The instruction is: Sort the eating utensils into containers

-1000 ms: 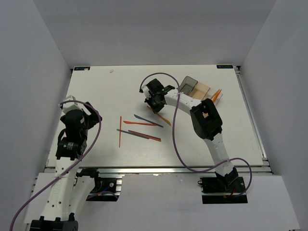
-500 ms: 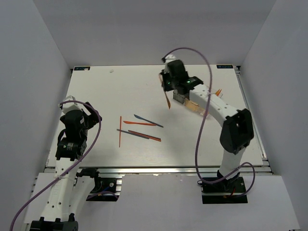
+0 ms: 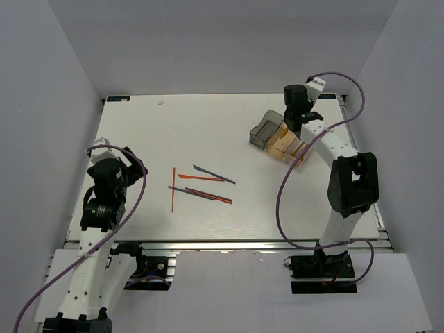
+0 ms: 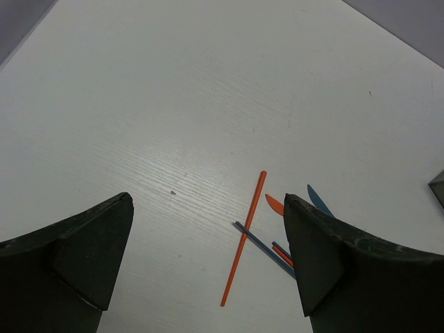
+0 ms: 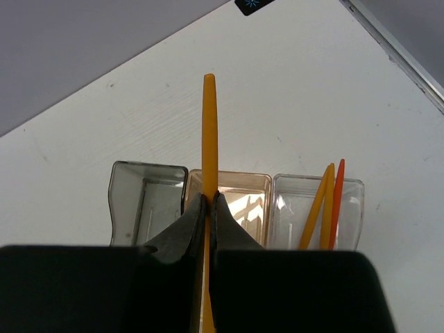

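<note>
Holding right claw (image 5: 208, 201) pinched tight on yellow-orange utensil (image 5: 209, 125), you are hovering it above amber bin (image 5: 243, 175), directly beneath claw, likely aiming for colour-matched drop. Clear bin (image 5: 286, 208), to claw's right, is carrying three sticks (image 5: 326, 201). Left claw (image 4: 208, 201) is gaping wide, gripping nothing. Loose utensils (image 4: 244, 246) are lying on desk (image 4: 173, 104) just ahead of it.

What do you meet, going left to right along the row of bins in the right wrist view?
Smoky grey bin → amber bin → clear bin, with three sticks leaning in it.
</note>
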Motion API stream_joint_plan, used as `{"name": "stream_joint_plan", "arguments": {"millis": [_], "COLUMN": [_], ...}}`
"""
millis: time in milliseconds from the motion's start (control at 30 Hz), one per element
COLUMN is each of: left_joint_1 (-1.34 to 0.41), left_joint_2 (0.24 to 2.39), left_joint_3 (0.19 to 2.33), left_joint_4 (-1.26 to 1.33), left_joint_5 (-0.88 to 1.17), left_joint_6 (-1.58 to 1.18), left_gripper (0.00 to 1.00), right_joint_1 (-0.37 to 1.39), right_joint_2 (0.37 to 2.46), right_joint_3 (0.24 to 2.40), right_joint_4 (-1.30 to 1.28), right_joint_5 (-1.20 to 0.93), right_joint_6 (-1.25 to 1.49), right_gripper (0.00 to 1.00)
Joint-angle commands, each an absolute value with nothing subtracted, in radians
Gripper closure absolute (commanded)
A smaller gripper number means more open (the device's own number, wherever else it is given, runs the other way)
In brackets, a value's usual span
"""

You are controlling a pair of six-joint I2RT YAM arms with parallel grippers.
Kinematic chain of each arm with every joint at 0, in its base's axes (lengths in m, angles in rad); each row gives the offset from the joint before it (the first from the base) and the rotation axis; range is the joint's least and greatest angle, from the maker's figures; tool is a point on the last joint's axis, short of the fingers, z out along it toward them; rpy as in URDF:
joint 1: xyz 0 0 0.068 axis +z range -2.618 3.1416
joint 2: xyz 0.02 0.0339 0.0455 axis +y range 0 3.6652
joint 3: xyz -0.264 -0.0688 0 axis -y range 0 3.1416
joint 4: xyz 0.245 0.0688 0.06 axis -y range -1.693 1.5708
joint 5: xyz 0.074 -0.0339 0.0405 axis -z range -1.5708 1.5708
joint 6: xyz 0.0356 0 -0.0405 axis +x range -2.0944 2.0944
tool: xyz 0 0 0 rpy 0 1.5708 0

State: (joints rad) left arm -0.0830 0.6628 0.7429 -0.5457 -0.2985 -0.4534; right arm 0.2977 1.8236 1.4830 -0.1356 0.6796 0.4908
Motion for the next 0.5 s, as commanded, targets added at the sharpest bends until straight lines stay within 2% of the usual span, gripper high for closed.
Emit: {"name": "stream_joint_plan", "arguments": {"millis": [0,200,433,467], "left_joint_1": [-0.087,-0.092,-0.094,-0.092], "left_joint_2": [0.661,0.666,0.666,0.666], "left_joint_3": [0.739,0.739,0.739,0.741], "left_joint_4": [-0.532,-0.534,-0.532,-0.532], "left_joint_5": [-0.296,-0.295,-0.296,-0.296], "left_joint_6": [-0.449,-0.449,-0.449,-0.449], "left_gripper": [0.02,0.02,0.02,0.02], "right_joint_1": [0.299,0.295,0.293,0.291], "right_joint_2": [1.867,1.934,1.913,1.901], "right_joint_3": [1.477,1.48,1.424,1.405], "right_joint_4": [-0.014,-0.019,-0.011,-0.011], "right_joint_5": [0.756,0.741,0.707,0.706], "right_joint_6": [0.569,0.597,0.612,0.614], "right_gripper": [1.0,1.0,1.0,0.97]}}
